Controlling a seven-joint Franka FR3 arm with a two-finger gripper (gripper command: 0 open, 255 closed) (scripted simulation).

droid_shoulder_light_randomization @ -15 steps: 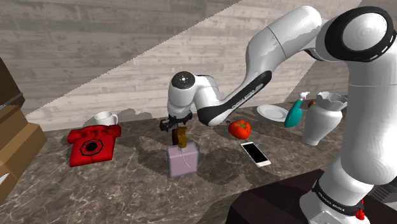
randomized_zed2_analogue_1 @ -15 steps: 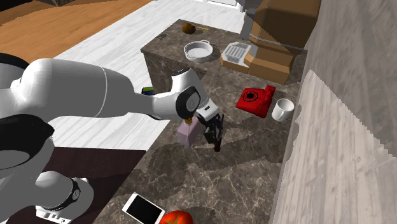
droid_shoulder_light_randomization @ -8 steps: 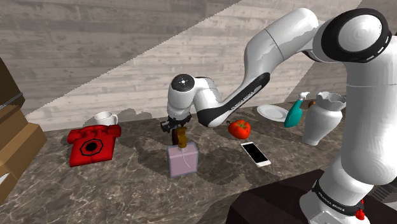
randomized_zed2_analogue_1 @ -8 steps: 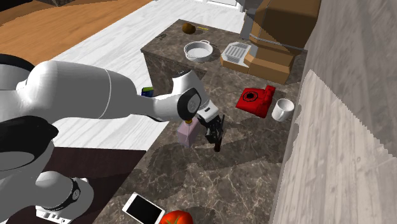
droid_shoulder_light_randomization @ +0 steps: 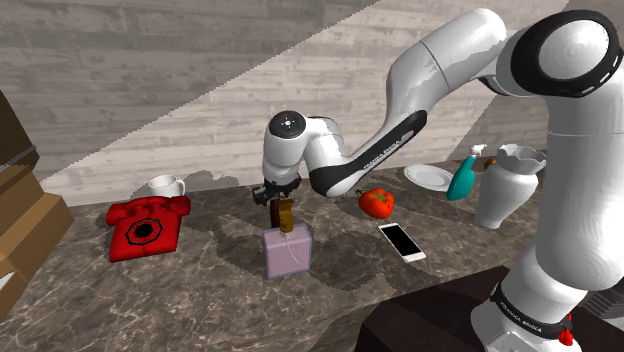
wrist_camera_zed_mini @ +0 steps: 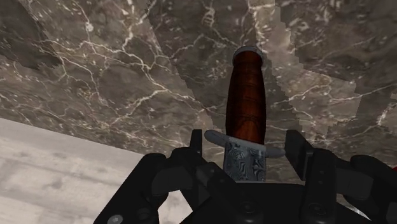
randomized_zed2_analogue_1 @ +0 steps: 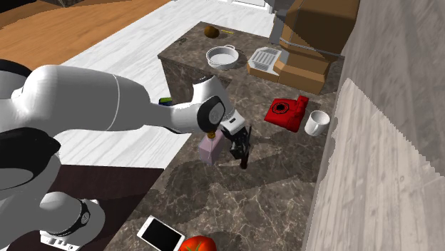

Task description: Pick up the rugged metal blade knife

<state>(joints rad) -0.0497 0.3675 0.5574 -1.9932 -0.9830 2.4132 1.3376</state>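
Worktop [droid_shoulder_light_randomization: 200, 290]: dark brown marble, white veining.
Shoulder view's left: red telephone [droid_shoulder_light_randomization: 147, 225]; white mug [droid_shoulder_light_randomization: 166, 187] just behind it.
Middle: pale lilac block [droid_shoulder_light_randomization: 286, 252], upright.
Nearer my stand [droid_shoulder_light_randomization: 430, 322]: tomato [droid_shoulder_light_randomization: 376, 202]; smartphone [droid_shoulder_light_randomization: 401, 241] flat beside it.
Shoulder view's right: white plate [droid_shoulder_light_randomization: 428, 177], teal spray bottle [droid_shoulder_light_randomization: 464, 180], white vase [droid_shoulder_light_randomization: 505, 185], close together.

The knife's [wrist_camera_zed_mini: 245, 95] blade runs back between the gripper [wrist_camera_zed_mini: 245, 141] fingers, its tip hidden. At the second exterior view's bottom edge the tomato [randomized_zed2_analogue_1: 197, 244] is cut off. Left of centre, the arm covers most of a dark green thing [randomized_zed2_analogue_1: 165, 101]. A brown object [randomized_zed2_analogue_1: 211, 31] near the top is too small to name.
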